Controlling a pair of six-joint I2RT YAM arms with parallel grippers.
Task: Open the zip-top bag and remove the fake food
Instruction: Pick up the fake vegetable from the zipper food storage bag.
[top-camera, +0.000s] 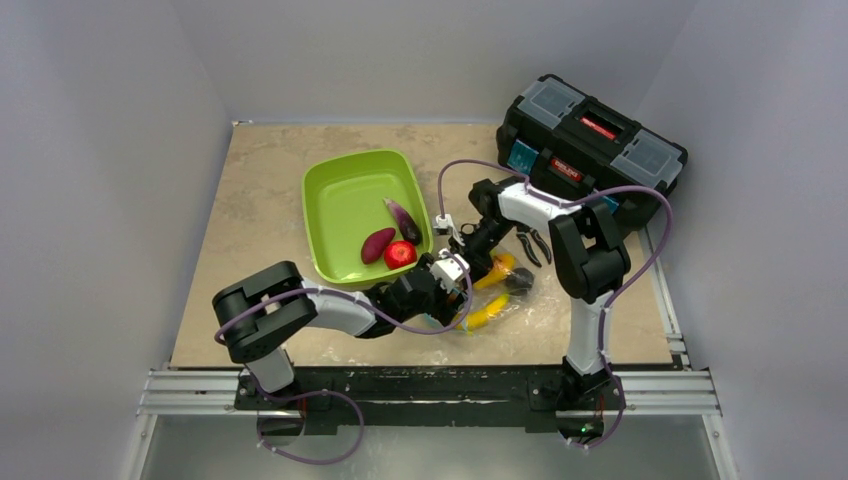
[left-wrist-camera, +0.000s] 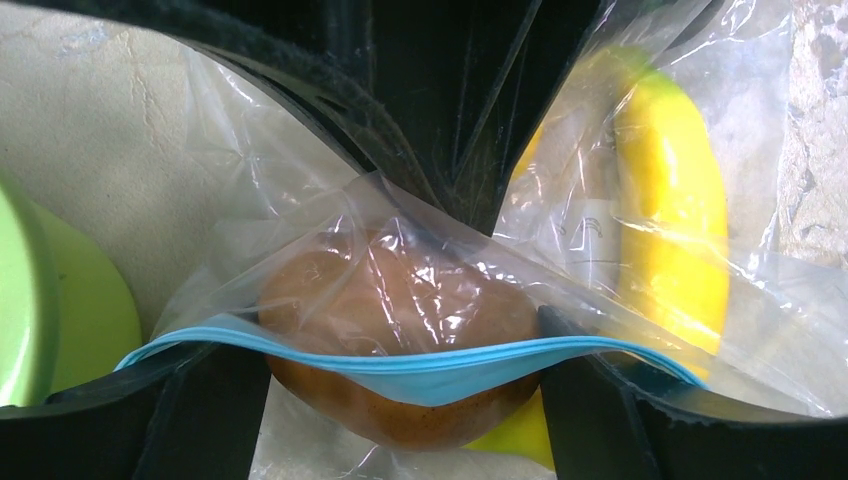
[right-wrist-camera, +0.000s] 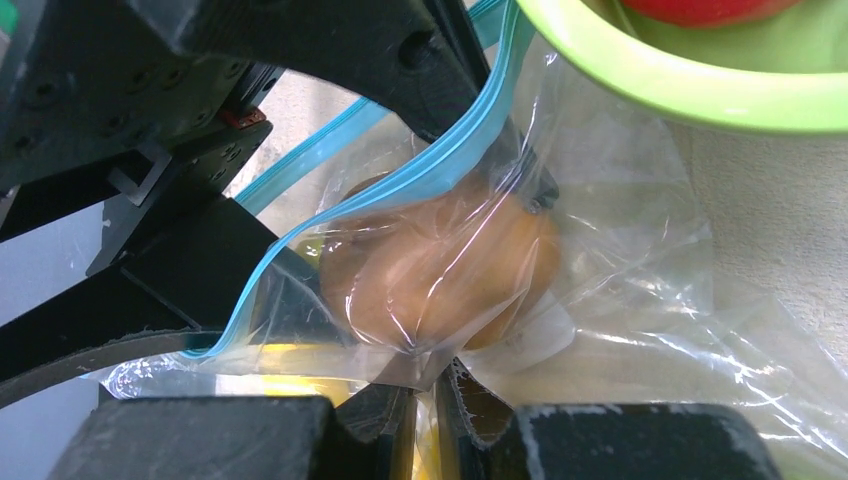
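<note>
The zip-top bag lies in front of the green tray, and its teal zipper strip is parted. My left gripper is inside the bag mouth, with a finger against each side of the brown kiwi. It also shows in the top view. My right gripper is shut on a fold of clear bag plastic just below the kiwi. A yellow banana, an orange piece and a dark plum are in the bag.
The tray holds a purple eggplant, a maroon piece and a red apple. Its rim is close above the bag. Black-handled pliers lie right of the right gripper. A black toolbox stands at the back right.
</note>
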